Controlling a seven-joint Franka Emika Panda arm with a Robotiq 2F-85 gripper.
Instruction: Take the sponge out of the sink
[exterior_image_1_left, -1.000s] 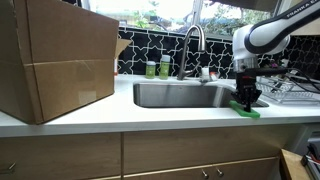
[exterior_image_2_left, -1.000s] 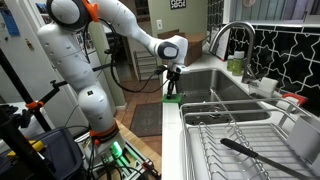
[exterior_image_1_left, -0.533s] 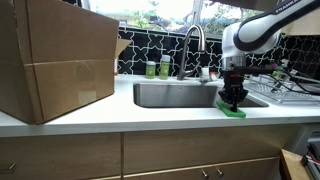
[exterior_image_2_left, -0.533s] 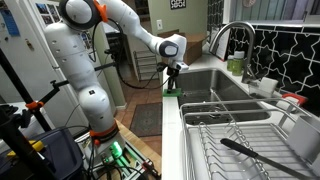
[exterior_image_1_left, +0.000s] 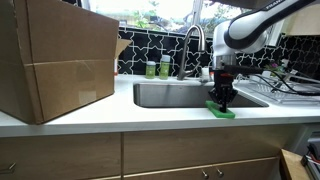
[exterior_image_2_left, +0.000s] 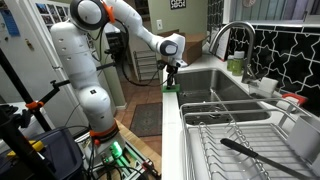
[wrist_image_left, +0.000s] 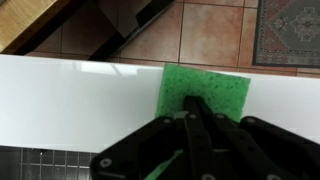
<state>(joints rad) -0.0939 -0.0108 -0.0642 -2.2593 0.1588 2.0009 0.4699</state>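
Your tool (wrist_image_left: 190, 104) is clamped narrow, tips pinched into the green sponge (wrist_image_left: 222, 88), which lies flat on the white tabletop (wrist_image_left: 70, 100) strip in front of the sink (exterior_image_1_left: 165, 96). In the last second you've slid it sideways along that front edge. It's out of the basin, so letting go looks like all that's left.

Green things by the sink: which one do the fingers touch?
The flat sponge on the counter's front edge; the two green-labelled bottles stand upright behind the sink.
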